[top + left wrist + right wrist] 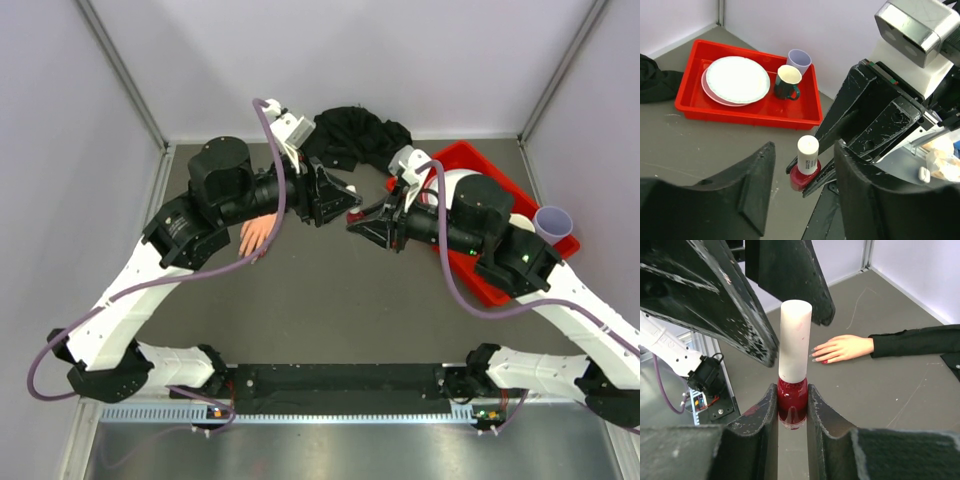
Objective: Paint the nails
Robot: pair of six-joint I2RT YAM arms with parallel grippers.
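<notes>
My right gripper (792,390) is shut on the red body of a small polish bottle (792,403) with a tall white cap (795,340), and holds it upright above the grey table. It shows from the other side in the left wrist view (804,176). My left gripper (805,146) is open, with one finger on each side of the cap and not touching it. The peach mannequin hand (845,347) with a black sleeve (915,340) lies flat beyond the bottle. Its pale nails (815,354) point toward me, and one nail (824,361) looks red. In the top view the hand (256,238) is partly hidden under my left arm.
A red tray (747,120) at the back right holds stacked plates (737,79), a dark mug (787,82) and a lilac cup (799,60). The sleeve's black fabric is bunched (355,135) at the back wall. Both arms meet over the table's middle.
</notes>
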